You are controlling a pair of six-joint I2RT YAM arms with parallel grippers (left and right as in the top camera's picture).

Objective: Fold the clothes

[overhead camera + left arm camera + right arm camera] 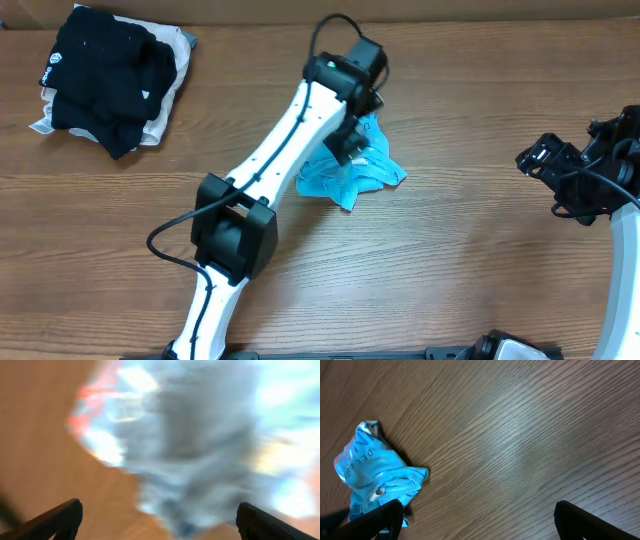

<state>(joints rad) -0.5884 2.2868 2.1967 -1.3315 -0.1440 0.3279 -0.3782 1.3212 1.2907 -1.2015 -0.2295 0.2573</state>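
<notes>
A crumpled light-blue T-shirt [352,172] lies in a loose heap near the middle of the counter [470,270], well away from every edge, with dark lettering and a touch of red print showing on its folds. The left arm [285,135] reaches diagonally from the near edge, and the left tool [348,140] hangs directly over the far side of the heap, its jaws spread wide and holding nothing. Its wrist view is badly blurred: the blue fabric [200,445] fills most of it, with the two dark fingers [55,520] far apart at the bottom, and I cannot tell whether they touch the cloth. The right tool [537,158] sits close to the right edge, well apart from the shirt, also fully open and empty. In its wrist view the shirt [375,477] lies off to one side on bare wood grain. At the far left corner, a black garment [105,75] with a small white logo rests on a cream cloth [172,95].
</notes>
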